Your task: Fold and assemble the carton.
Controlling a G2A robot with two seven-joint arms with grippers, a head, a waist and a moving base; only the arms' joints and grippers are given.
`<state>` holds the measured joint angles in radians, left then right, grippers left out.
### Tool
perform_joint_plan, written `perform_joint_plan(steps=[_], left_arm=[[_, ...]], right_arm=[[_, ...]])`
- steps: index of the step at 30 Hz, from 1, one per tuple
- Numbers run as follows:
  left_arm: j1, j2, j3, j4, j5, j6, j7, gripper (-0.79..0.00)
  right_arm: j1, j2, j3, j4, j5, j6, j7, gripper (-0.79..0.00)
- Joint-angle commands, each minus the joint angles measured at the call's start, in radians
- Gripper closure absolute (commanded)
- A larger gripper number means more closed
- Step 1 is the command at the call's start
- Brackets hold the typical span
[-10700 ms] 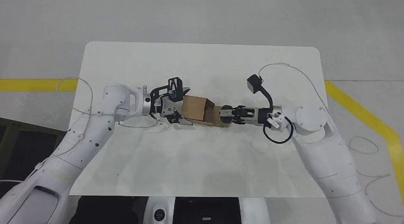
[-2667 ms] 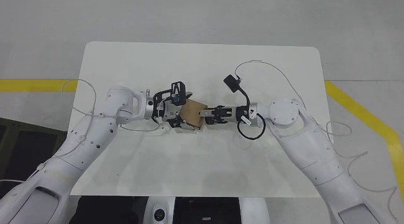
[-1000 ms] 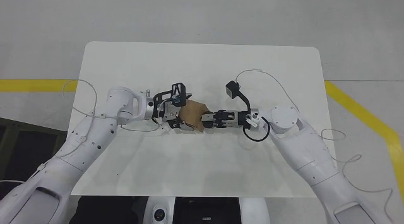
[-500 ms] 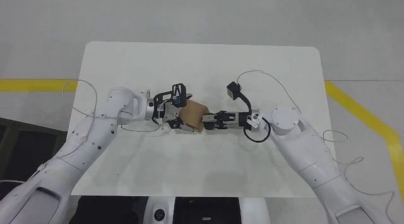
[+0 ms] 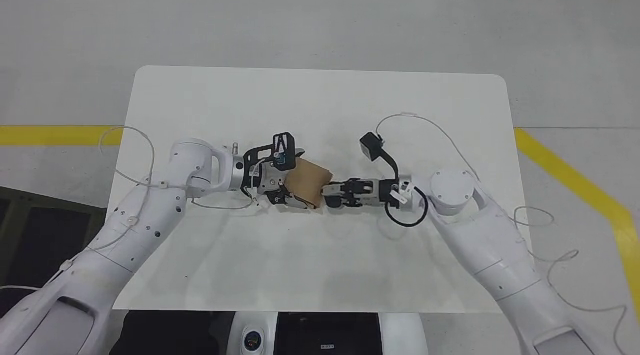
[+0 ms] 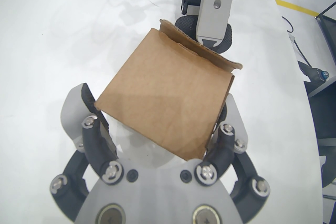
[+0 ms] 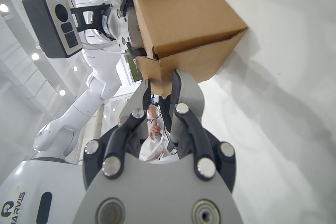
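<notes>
Closest to your left wrist camera, the left end effector [image 6: 157, 100] is open around the brown carton [image 7: 183, 15]. One finger pad [image 6: 88, 97] is beside one side wall and the other pad beside the opposite wall, with the box filling the space between them. The carton is in the air near the middle of the desk [image 5: 320, 95], about halfway between the left and right edges, and its plain top panel faces up. From the right wrist view, its lower edge looks to be clear of the desk surface. At the carton's far end, toward your right arm, a flap [image 6: 178, 41] stands out from the box, with a dark gap under the top panel beside it. Beyond that, the right end effector [image 7: 162, 83] has its fingers slightly apart at that flap
</notes>
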<state>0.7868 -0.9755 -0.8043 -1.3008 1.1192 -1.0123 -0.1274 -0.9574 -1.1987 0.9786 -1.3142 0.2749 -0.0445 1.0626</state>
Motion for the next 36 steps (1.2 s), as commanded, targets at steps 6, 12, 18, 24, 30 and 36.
perform_joint_plan(steps=[6, 12, 18, 24, 30, 36], left_arm=[[0.000, 0.000, -0.001, 0.001, -0.002, 0.000, 0.001, -0.785], [0.000, 0.000, -0.001, 0.002, -0.005, 0.000, -0.002, -0.785], [0.000, 0.000, -0.002, 0.002, -0.004, 0.000, -0.002, -0.785], [0.001, 0.000, -0.001, 0.001, -0.003, 0.000, -0.003, -0.785], [0.001, 0.000, 0.001, 0.001, -0.004, 0.000, -0.001, -0.785], [0.001, 0.000, 0.002, -0.001, -0.004, 0.000, 0.000, -0.785]], right_arm=[[-0.006, 0.004, 0.004, -0.010, -0.011, 0.020, 0.002, -0.111], [-0.008, 0.007, 0.004, -0.017, -0.028, 0.045, 0.001, -0.105], [-0.015, 0.012, 0.014, -0.023, -0.036, 0.053, 0.000, -0.102], [-0.022, 0.016, 0.019, -0.039, -0.047, 0.065, 0.002, -0.108], [-0.011, 0.014, 0.010, -0.036, -0.046, 0.068, 0.000, -0.108], [0.012, 0.010, -0.004, -0.028, -0.048, 0.072, 0.002, -0.114]])
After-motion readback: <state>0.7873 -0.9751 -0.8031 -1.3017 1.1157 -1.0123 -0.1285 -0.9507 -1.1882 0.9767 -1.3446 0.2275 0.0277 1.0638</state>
